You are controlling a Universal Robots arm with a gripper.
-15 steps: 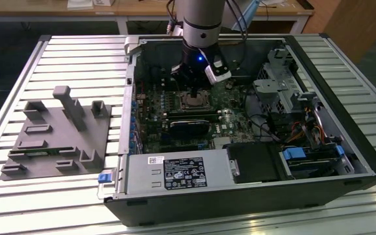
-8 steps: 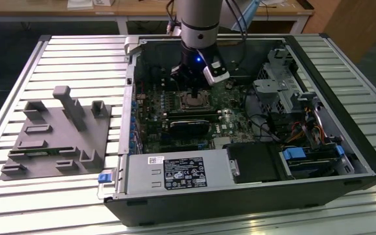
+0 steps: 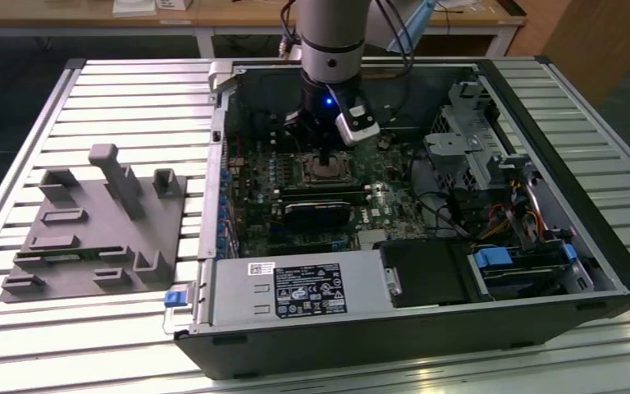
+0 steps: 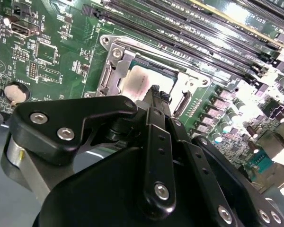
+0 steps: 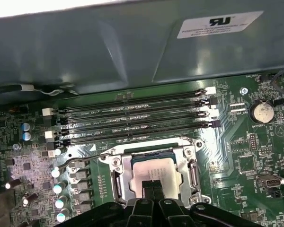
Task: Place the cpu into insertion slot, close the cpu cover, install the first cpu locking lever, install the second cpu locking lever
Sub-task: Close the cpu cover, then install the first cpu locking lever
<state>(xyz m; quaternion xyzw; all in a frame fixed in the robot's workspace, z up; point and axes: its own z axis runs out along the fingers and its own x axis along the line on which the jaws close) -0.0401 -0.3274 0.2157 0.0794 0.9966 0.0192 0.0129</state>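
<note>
The cpu point(image 5: 154, 166), a dull silver square, lies in the insertion slot point(image 5: 151, 149) on the green board. The grey metal cpu cover point(image 5: 119, 178) lies flat around it, so the chip shows through its window. My gripper point(image 5: 152, 189) stands right over the chip's near edge, its fingers shut together with nothing between them. In the second wrist view the gripper point(image 4: 156, 93) points down at the cpu point(image 4: 135, 79) inside the cover point(image 4: 114, 70). A thin wire locking lever point(image 5: 78, 161) sticks out beside the socket; I cannot tell whether it is latched. In the exterior view the gripper point(image 3: 320, 156) hangs over the cpu point(image 3: 324, 171).
Long black memory slots point(image 5: 132, 118) run just beyond the socket, with the case wall point(image 5: 109, 47) behind them. A coin battery point(image 5: 262, 112) sits to one side. A black card point(image 3: 315, 215), the power supply point(image 3: 293, 291) and a drive cage point(image 3: 479, 139) surround the socket. A grey fixture point(image 3: 96, 238) lies outside the case.
</note>
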